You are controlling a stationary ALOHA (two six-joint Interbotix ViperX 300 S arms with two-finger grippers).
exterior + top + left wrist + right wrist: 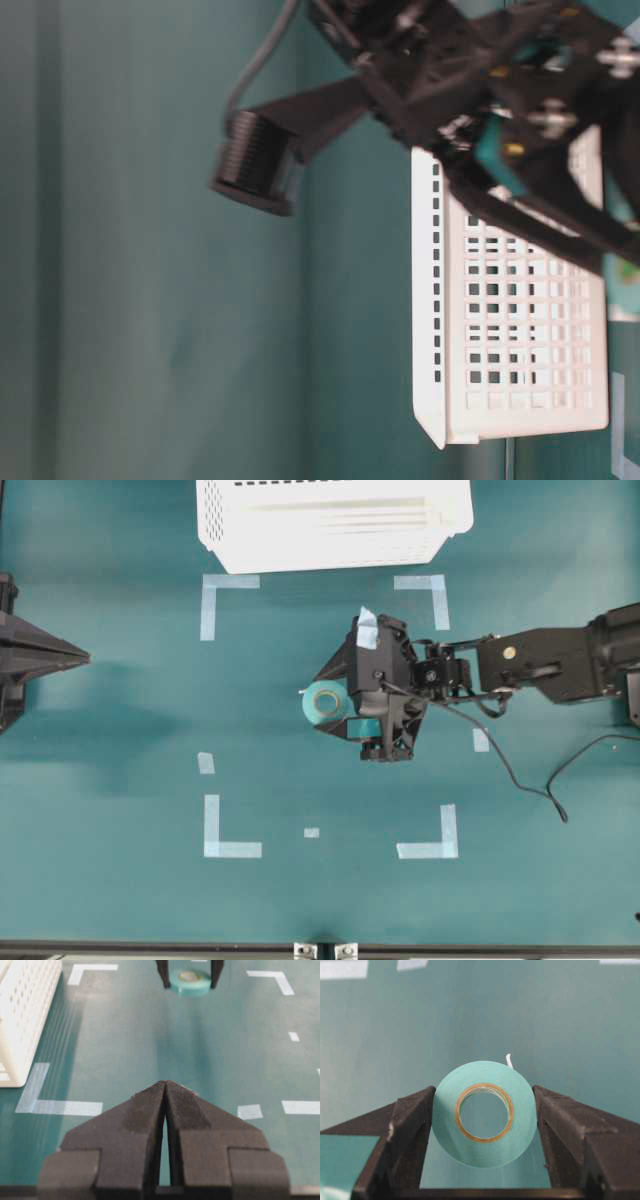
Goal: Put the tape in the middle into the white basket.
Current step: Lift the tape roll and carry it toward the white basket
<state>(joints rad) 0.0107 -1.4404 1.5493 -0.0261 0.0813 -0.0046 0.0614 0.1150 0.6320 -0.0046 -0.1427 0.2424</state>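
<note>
1. The overhead view looks straight down on the teal counter [120, 730], taking in the large white slotted plastic basket [335, 525] at its top edge.
2. The table-level view sits low, close behind the right arm, and shares the basket [520, 330].
3. The left wrist view looks level across the counter to the small round light teal tape roll [190, 982], far off.
4. The right wrist view looks steeply down, very near the roll [484, 1112].
</note>
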